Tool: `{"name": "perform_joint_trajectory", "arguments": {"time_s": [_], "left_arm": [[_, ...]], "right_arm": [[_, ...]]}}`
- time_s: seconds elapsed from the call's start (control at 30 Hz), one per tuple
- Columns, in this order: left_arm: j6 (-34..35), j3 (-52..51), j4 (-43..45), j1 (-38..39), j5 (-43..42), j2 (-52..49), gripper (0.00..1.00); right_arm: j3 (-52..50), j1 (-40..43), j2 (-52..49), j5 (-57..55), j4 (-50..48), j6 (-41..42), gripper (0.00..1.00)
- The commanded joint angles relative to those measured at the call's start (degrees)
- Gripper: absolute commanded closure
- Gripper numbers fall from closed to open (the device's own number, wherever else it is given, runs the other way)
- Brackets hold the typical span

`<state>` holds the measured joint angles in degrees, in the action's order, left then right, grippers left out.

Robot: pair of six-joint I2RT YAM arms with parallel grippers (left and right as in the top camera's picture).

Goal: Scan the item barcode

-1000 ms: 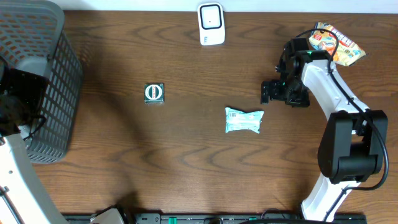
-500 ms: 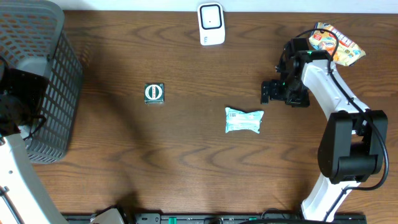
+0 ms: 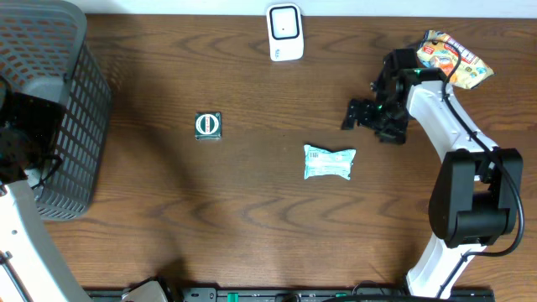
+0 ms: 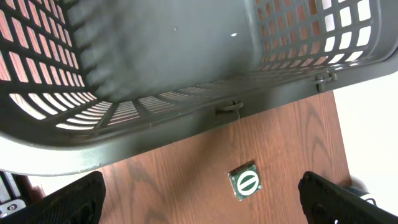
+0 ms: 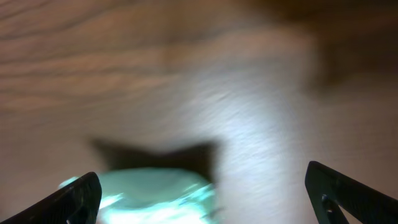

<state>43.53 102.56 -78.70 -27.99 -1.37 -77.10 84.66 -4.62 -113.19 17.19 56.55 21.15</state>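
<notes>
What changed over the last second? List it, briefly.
The right gripper shifted left in the overhead view, open and empty. Nothing was grasped or released. The teal packet, green square item, scanner, snack bag and basket stayed put.

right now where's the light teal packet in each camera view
Overhead: the teal packet lies right of centre on the table.
Left wrist: not in view.
Right wrist: the teal packet, blurred, at the bottom edge, left of centre.
Shared landmark: the brown wood table, seen in all three.
</notes>
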Motion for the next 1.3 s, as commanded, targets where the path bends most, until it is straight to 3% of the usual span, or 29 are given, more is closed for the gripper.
{"name": "perform_joint_trajectory", "arguments": {"time_s": [0.0,0.07,0.13,0.17,0.23,0.57,0.67,1.0,1.27], "left_arm": [[0.1,0.2,-0.2,-0.2,0.3,0.0,0.02],[0.1,0.2,-0.2,-0.2,0.3,0.0,0.02],[0.1,0.2,-0.2,-0.2,0.3,0.0,0.02],[0.1,0.2,-0.2,-0.2,0.3,0.0,0.02],[0.1,0.2,-0.2,-0.2,0.3,0.0,0.02],[0.1,0.2,-0.2,-0.2,0.3,0.0,0.02],[0.1,0.2,-0.2,-0.2,0.3,0.0,0.02],[0.1,0.2,-0.2,-0.2,0.3,0.0,0.02],[0.1,0.2,-0.2,-0.2,0.3,0.0,0.02]], "right_arm": [[0.0,-0.9,0.6,12.0,-1.0,7.8,0.01],[0.0,-1.1,0.6,13.2,-1.7,7.8,0.01],[0.0,-1.0,0.6,18.8,-0.8,3.2,0.24],[0.0,-1.1,0.9,22.2,-0.6,0.0,0.25],[0.1,-1.1,2.0,23.4,1.2,-2.5,0.22],[0.0,-3.0,19.9,3.6,13.0,-2.8,0.14],[0.0,-6.1,22.4,2.4,13.3,-2.8,0.06],[0.0,-15.8,18.4,-6.8,10.9,3.8,0.05],[-0.1,-12.5,13.1,-12.1,10.3,5.4,0.05]]}}
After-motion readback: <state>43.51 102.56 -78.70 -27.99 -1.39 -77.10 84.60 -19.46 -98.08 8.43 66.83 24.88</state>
